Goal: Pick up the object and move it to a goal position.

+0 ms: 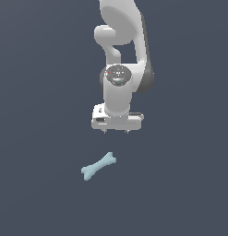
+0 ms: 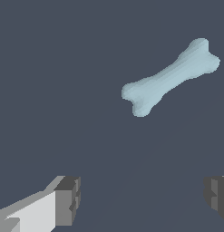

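Note:
The object is a small pale blue dog-bone shape (image 1: 99, 166) lying flat on the dark grey floor, slanted, with knobbed ends. It also shows in the wrist view (image 2: 170, 77). My gripper (image 1: 116, 132) hangs above the floor, beyond the bone and a little toward the exterior view's right, apart from it. In the wrist view the gripper (image 2: 143, 199) is open and empty, with its two dark fingertips (image 2: 68, 199) set wide apart and the bone outside the gap between them.
The white arm (image 1: 122, 50) rises from the gripper to the upper edge of the exterior view. The plain dark grey floor (image 1: 41, 138) fills the rest of both views.

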### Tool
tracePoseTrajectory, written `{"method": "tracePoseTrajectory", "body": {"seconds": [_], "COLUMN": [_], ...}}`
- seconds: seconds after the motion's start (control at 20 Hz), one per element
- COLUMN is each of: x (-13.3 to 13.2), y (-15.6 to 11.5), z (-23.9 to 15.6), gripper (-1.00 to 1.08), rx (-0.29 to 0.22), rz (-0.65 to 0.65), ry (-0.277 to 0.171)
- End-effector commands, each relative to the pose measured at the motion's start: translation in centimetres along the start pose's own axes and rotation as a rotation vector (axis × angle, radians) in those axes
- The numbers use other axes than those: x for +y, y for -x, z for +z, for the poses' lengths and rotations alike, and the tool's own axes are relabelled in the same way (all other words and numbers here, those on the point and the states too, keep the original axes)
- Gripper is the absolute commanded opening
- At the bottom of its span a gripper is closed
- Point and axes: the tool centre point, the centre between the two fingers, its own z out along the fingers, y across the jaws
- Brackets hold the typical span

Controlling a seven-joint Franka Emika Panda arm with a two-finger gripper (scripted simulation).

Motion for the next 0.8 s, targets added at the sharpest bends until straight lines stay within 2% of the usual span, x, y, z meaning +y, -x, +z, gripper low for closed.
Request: {"method": "tracePoseTrajectory", "body": {"seconds": [0.0, 0.75], "x": [0.4, 4.0], "y": [-0.6, -6.1], "z": [0.3, 3.6], "gripper": [1.00, 1.00], "rx": [0.000, 0.002], "rz": [0.045, 0.491], "ry": [-0.002, -0.013]}}
